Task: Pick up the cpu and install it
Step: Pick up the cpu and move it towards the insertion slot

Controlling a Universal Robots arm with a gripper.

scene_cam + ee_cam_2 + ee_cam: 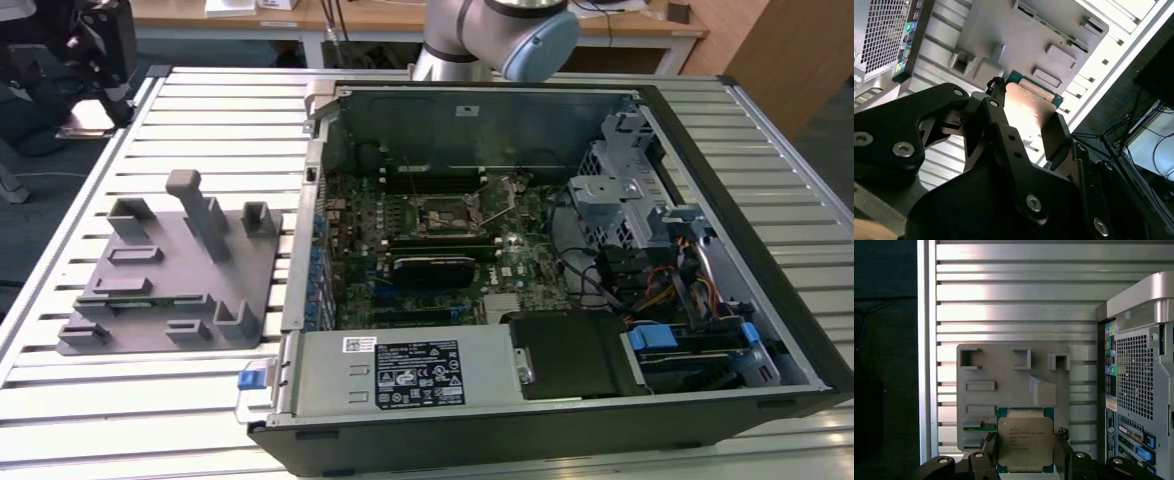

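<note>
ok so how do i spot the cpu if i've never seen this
In the first wrist view, find the slatted metal table beside the computer case, then the gray holder block lying on it. In front of that block, two black fingers pinch the cpu: a flat square chip, silvery top, green rim.

We stood before a wide metal table (187,400) built of pale ribbed slats (1014,290). In the first wrist view these caught the light in bright bands. Beyond the table's far edge a light wooden desk (400,20) rested on pale legs. At the exterior view's right a tall wooden panel (787,60) rose beside it. The floor (34,270) along the table was a dark bluish grey. In the second wrist view we saw thin dark cables (1128,135) trailing across it, past the table's rim.
</note>
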